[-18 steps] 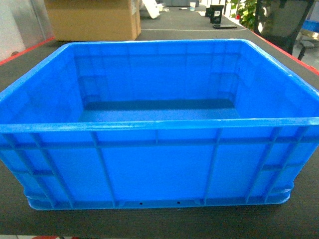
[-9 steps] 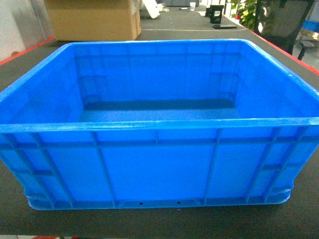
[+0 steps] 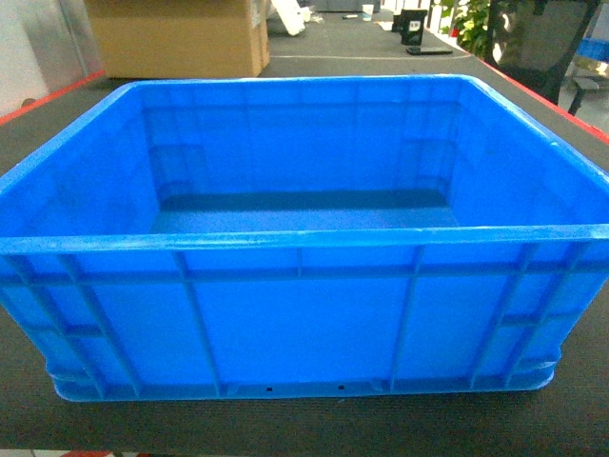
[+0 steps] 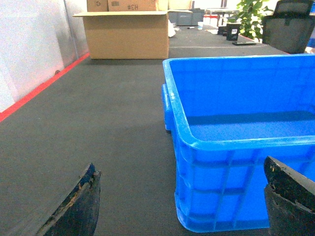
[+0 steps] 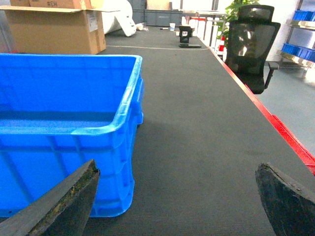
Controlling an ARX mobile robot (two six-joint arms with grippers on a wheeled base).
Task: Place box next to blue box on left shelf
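Observation:
The box is a big bright-blue crate with ribbed walls, standing empty on the dark mat-covered table and filling most of the head view. My left gripper is open, low over the mat just short of the box's near left corner, with nothing held. My right gripper is open too, just short of the box's near right corner, with bare mat between its fingers. Neither gripper shows in the head view. A shelf with blue bins is in view at the far right of the right wrist view.
A cardboard carton stands on the table behind the box, to the left. A red strip marks the table's right edge, with a black office chair beyond it. Small dark items sit at the far end.

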